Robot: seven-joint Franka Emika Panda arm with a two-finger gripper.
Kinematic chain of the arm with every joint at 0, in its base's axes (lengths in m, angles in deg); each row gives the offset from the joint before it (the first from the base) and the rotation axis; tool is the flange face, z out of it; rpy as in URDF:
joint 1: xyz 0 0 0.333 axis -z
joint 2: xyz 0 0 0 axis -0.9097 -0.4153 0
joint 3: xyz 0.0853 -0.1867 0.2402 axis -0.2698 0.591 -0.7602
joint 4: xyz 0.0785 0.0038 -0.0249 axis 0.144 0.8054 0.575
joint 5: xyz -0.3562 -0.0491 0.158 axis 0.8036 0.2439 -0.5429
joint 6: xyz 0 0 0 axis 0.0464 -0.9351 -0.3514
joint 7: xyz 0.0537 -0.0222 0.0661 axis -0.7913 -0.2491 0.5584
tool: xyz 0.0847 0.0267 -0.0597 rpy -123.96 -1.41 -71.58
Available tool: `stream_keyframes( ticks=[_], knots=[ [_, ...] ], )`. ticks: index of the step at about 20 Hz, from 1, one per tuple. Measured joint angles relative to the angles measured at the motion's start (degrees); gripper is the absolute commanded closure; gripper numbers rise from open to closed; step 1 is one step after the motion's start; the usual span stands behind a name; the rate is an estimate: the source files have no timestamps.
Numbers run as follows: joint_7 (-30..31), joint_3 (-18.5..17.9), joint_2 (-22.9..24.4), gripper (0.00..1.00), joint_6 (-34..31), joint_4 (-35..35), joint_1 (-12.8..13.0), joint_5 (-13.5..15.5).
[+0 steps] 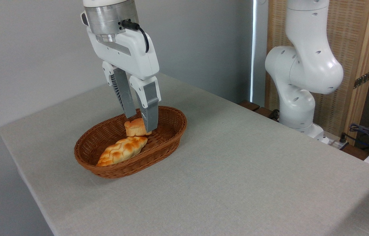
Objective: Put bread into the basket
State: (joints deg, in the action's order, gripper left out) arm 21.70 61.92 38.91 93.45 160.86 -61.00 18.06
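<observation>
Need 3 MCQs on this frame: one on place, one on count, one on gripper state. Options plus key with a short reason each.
1. Where is the bread?
A. on the bare table
B. inside the basket
C. beside the arm's base

2. How many baked items are in the basket?
A. one
B. two
C. three

3. What is the gripper doing?
A. closed on the bread
B. wide open above the table
C. holding the braided loaf

Key: B, it sits within the wicker rim; B, bun plus loaf; B, both fingers are spread apart.

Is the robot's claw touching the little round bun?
Not touching. The camera view shows the gripper fingers wide open and higher than the bun inside the basket.
</observation>
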Motion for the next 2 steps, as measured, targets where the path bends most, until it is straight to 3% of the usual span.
stream_keyframes(
  ticks=[2],
  knots=[
    [0.0, -0.02, 0.01, 0.0, 0.0, 0.0, 0.0, 0.0]
  ],
)
